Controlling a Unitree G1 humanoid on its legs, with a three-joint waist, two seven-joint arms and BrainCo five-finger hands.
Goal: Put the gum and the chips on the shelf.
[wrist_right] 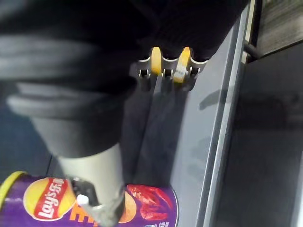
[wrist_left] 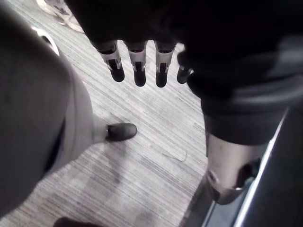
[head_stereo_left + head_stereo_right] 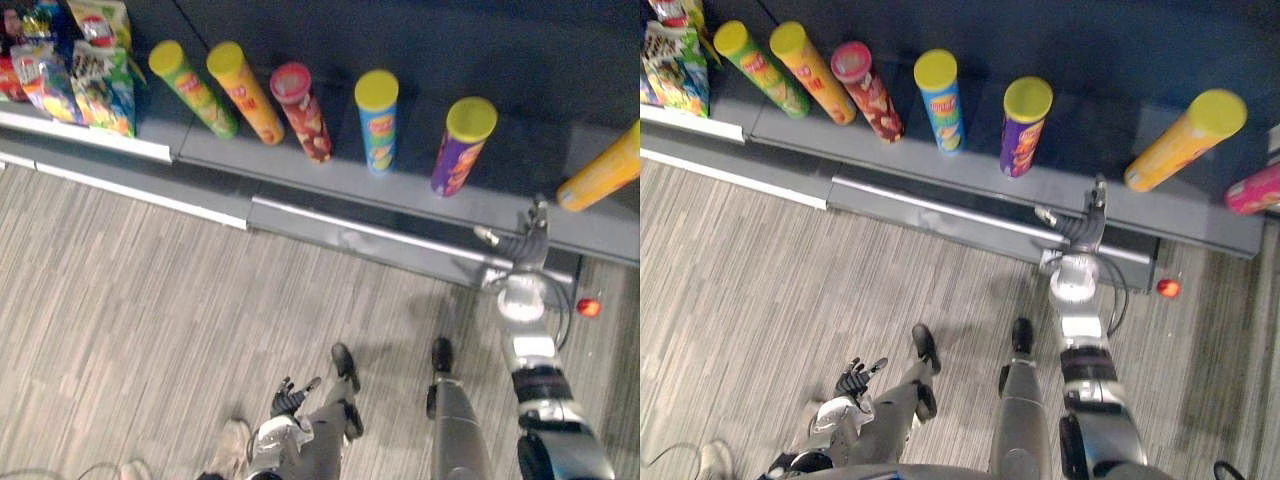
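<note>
Purple chips can (image 3: 462, 148), yellow-lidded, stands on shelf (image 3: 410, 195).

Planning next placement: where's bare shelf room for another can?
Widest bare patch of the grey shelf lies between the purple yellow-lidded chip can and the orange chip can, beyond the right hand. Crowded leftward: green can, red can, colourful snack bags.
</note>
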